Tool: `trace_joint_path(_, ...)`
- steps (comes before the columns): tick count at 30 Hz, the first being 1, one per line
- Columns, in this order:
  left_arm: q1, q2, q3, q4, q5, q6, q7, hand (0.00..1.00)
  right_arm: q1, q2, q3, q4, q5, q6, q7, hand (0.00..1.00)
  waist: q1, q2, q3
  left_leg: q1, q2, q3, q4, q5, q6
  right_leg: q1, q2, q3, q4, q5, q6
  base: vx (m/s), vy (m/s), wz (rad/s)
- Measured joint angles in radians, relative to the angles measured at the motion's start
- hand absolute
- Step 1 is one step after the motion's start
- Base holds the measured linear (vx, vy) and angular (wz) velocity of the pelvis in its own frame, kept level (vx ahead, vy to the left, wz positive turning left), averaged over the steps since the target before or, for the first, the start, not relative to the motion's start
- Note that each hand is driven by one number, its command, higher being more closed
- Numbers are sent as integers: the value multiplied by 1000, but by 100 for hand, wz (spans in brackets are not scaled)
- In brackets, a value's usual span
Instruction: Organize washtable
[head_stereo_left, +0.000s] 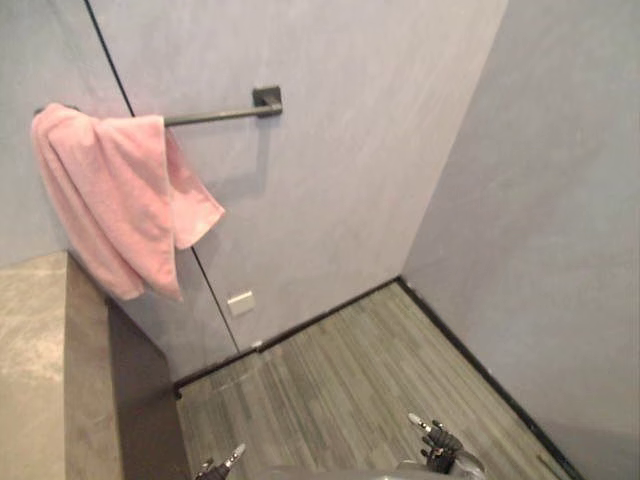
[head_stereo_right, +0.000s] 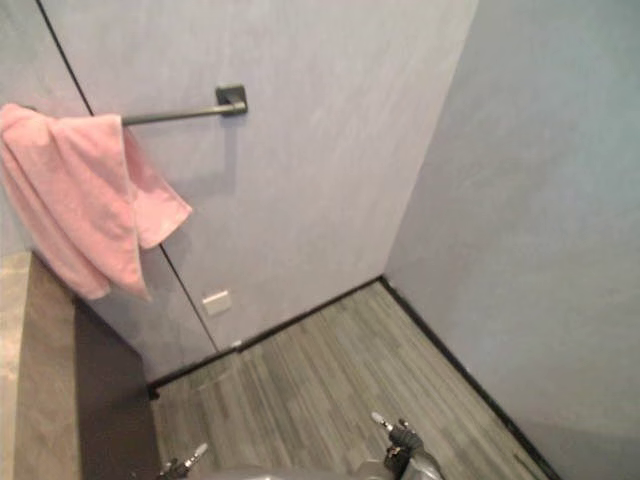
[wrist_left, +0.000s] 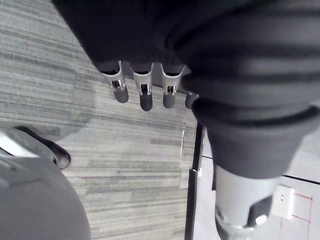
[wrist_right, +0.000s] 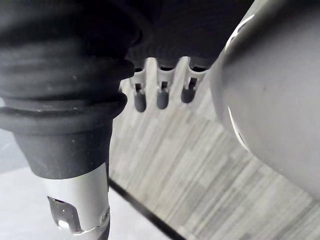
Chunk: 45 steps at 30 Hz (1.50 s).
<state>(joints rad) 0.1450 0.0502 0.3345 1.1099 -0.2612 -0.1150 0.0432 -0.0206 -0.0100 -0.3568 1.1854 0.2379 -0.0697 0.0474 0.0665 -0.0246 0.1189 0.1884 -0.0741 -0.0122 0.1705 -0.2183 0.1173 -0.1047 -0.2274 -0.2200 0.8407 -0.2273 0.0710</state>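
Observation:
A pink towel (head_stereo_left: 110, 195) hangs bunched over the left end of a dark towel bar (head_stereo_left: 215, 115) on the grey wall, above the far end of the grey washtable top (head_stereo_left: 30, 370). My left hand (head_stereo_left: 222, 465) hangs low at the bottom edge of the eye views, well below the towel. Its fingers (wrist_left: 145, 92) are straight over the floor and hold nothing. My right hand (head_stereo_left: 440, 445) hangs low at the bottom right, its fingers (wrist_right: 161, 92) also relaxed and empty.
Grey plank floor (head_stereo_left: 350, 390) runs to a corner where two grey walls meet, edged by a dark skirting. A small white wall plate (head_stereo_left: 241, 302) sits low on the back wall. The washtable's dark side panel (head_stereo_left: 140, 400) borders the floor on the left.

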Motion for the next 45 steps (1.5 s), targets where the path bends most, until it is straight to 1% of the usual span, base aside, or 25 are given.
trace_joint_path(2,-19,1,-26,-1,0,-3,1,0,0,-3,3,-18,7,-1,-1,0,-1,2,-1,-7,16,-51,12,-45,-5,-36,54,27,-266,3,8,217,-62,62)
trace_joint_path(4,-29,0,-28,-1,0,-5,5,0,13,-17,12,-20,8,4,-2,0,-11,4,-1,-24,31,-126,20,-79,-21,-80,124,155,-592,86,19,339,-162,91)
trace_joint_path(5,-28,0,-28,-1,1,-5,7,0,19,-20,13,-19,8,8,-3,0,-21,4,-1,-25,33,-151,25,-90,-28,-86,133,190,-646,114,23,485,-290,122)
trace_joint_path(6,-26,-1,-28,-1,14,-5,19,0,33,-25,13,-12,8,11,-3,0,-36,10,-5,-16,49,-205,44,-118,-56,-86,158,241,-657,217,23,498,-320,112)
trace_joint_path(7,-25,-8,-27,0,19,-5,23,0,37,-34,11,-5,20,14,-2,0,-42,21,-19,-3,78,-235,45,-136,-74,-86,178,242,-627,241,14,622,-375,101)
trace_joint_path(8,-24,-9,-27,0,19,-6,23,0,34,-38,14,-5,27,14,-3,0,-45,36,-31,-2,102,-248,46,-136,-82,-86,192,216,-612,228,3,594,-302,69)
trace_joint_path(10,-30,-38,-17,-4,16,-10,23,0,12,-47,14,-2,28,13,-3,0,-53,44,-41,-38,99,-305,140,-54,-149,-92,181,146,-504,183,-44,559,-297,66)
trace_joint_path(11,-38,-43,-17,-4,16,-10,25,0,12,-55,16,-1,29,11,-3,0,-48,42,-35,-37,94,-315,170,-20,-147,-110,170,127,-420,173,-56,420,-330,74)
trace_joint_path(12,-45,-56,-28,2,15,-14,26,0,16,-58,29,-13,32,10,-2,0,-50,53,-33,-46,106,-317,279,-4,-162,-78,208,117,-520,144,-57,299,-277,72)
trace_joint_path(13,-40,-44,-28,0,14,-22,23,0,27,-51,45,-26,38,9,-5,0,-50,25,-28,-62,109,-258,350,-29,-187,10,192,106,-706,258,-76,267,-264,106)
trace_joint_path(14,-53,-63,-45,8,15,-23,20,0,30,-63,50,-18,41,8,-6,0,-54,59,-35,-93,190,-170,380,-64,-194,65,224,56,-728,254,-93,209,-140,80)
trace_joint_path(15,-52,-58,-51,2,15,-24,19,0,28,-64,51,-14,42,7,-5,0,-54,55,-34,-101,199,-144,376,-68,-194,72,221,49,-736,253,-94,218,-114,73)
trace_joint_path(17,-49,-37,-59,-1,13,-26,22,0,7,-69,52,-12,49,5,-5,0,-50,24,-28,-158,219,-10,252,-69,-193,121,183,9,-785,252,-92,198,-109,52)
trace_joint_path(19,-47,-39,-67,0,7,-27,24,0,7,-81,52,-12,49,2,-5,0,-50,37,-37,-180,225,2,149,-41,-222,129,177,-12,-803,245,-81,95,28,45)
trace_joint_path(20,-48,-45,-68,7,7,-26,23,0,7,-89,53,-12,50,3,-5,0,-53,61,-38,-201,233,2,75,37,-219,140,187,-33,-818,239,-64,87,124,47)
trace_joint_path(22,-49,-44,-67,9,5,-26,24,0,13,-88,56,8,51,8,-7,0,-50,62,-47,-201,227,-7,49,32,-222,156,181,-38,-843,250,-43,49,122,33)
trace_joint_path(24,-47,-24,-65,9,-7,-26,23,0,21,-51,76,20,58,12,-6,0,-45,28,-45,-194,202,-8,38,38,-215,173,161,-45,-866,259,-29,41,135,19)
trace_joint_path(26,-43,-8,-65,13,-8,-25,24,0,25,-46,101,20,61,12,-5,0,-43,19,-47,-174,189,1,43,37,-215,184,155,-34,-868,264,-22,33,95,-13)
trace_joint_path(28,-36,-5,-52,22,-8,-25,24,0,27,-44,103,19,65,10,-4,0,-26,25,-45,-145,178,33,69,28,-202,198,145,6,-857,264,-18,-34,95,-45)
trace_joint_path(30,-33,-7,-48,22,-8,-25,24,0,28,-50,103,18,66,8,-4,0,-26,34,-46,-136,179,50,75,13,-193,195,138,32,-840,260,-11,-100,73,-38)
trace_joint_path(33,-30,-9,-59,22,-7,-25,24,0,39,-61,102,15,67,8,-3,0,-34,41,-48,-104,168,78,34,9,-184,161,120,65,-805,236,14,-115,48,-30)
trace_joint_path(35,-17,-2,-78,22,0,-25,24,0,58,-63,99,13,68,10,-3,0,-54,36,-51,-95,142,99,-5,20,-180,113,95,95,-742,214,30,-121,58,-36)
trace_joint_path(38,-16,13,-146,22,22,-24,23,0,60,-68,97,2,73,10,-3,0,-62,36,-51,-104,126,126,-17,18,-176,67,88,118,-714,211,31,-59,45,-34)
trace_joint_path(42,-17,34,-156,22,36,-24,22,0,66,-57,96,1,72,10,-4,0,-64,21,-60,-113,128,116,-38,18,-177,88,104,114,-791,216,26,50,25,-7)
trace_joint_path(45,-16,44,-153,29,36,-24,23,0,75,-53,79,9,67,17,-5,0,-54,12,-66,-77,127,109,-50,37,-168,121,114,111,-816,265,24,189,19,0)
